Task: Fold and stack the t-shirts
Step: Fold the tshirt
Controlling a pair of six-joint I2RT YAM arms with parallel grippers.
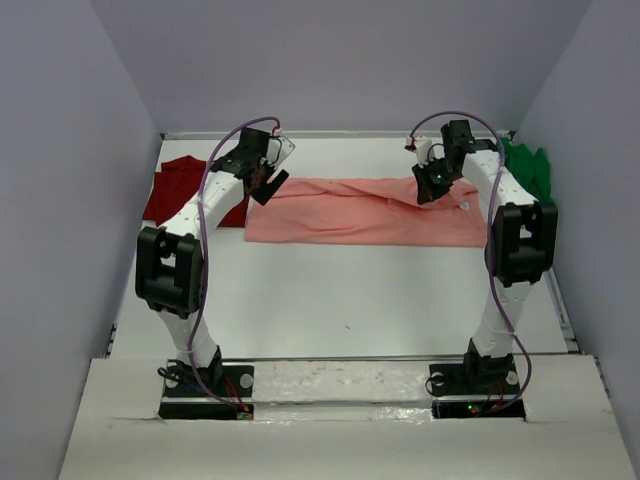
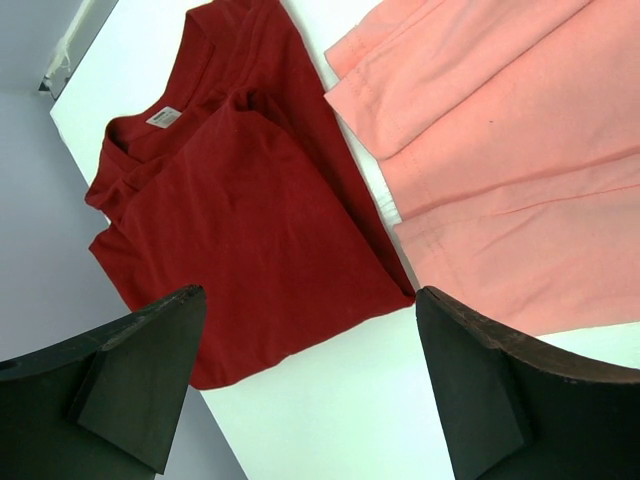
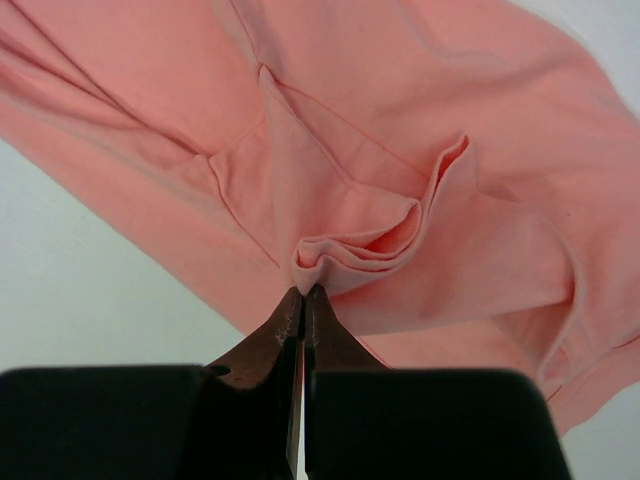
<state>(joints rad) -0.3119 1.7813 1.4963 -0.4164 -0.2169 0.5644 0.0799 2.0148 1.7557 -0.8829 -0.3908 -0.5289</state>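
left gripper (image 2: 310, 297) wide open, angled down over red shirt (image 2: 240, 220) edge. right gripper (image 3: 303, 292) pinched shut on a pink shirt (image 3: 400, 120) fold. neck label (image 2: 164, 117) unreadable.

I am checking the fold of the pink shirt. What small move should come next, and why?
Probably open the right gripper to let go of the pink shirt's fold. The right gripper is shut on a pinch of that shirt, while the left hangs open, holding nothing.

Bright, even light softly shades folds of the salmon-pink t-shirt (image 3: 400, 130).
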